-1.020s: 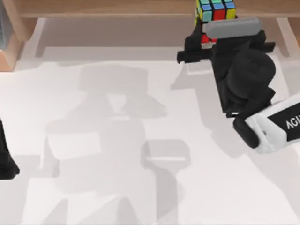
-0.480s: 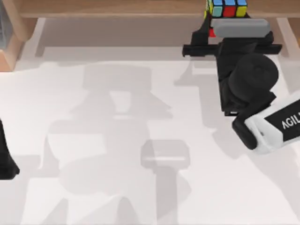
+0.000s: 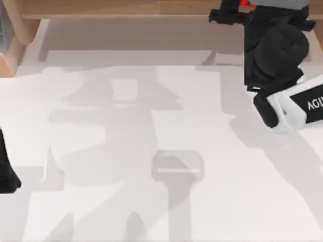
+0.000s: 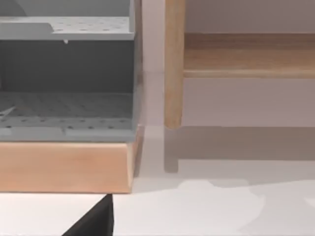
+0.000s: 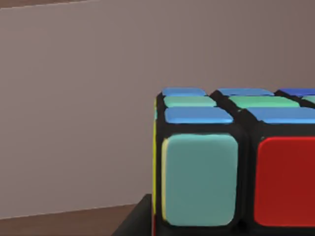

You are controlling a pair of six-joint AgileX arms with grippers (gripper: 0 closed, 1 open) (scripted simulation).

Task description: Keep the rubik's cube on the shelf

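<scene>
The rubik's cube (image 5: 236, 162) looms close in the right wrist view, with teal and red stickers on its near face and blue and green ones on top, divided by a black grid. From above, just a red sliver of the cube (image 3: 246, 2) peeks out at the far edge. My right gripper (image 3: 252, 11) reaches over the light-brown wooden shelf (image 3: 126, 9) at the far right and is shut on the cube. A dark fingertip (image 5: 133, 223) shows below the cube. My left arm (image 3: 6, 174) is parked at the left edge.
A grey perforated rack on a wooden base (image 4: 66, 78) stands at the far left, beside a shelf post (image 4: 173, 64). The white table (image 3: 151, 151) spreads below the shelf, crossed by arm shadows.
My right gripper has carried the cube farther back over the shelf; the cube has slid almost out of the top view. The left arm has not moved.
</scene>
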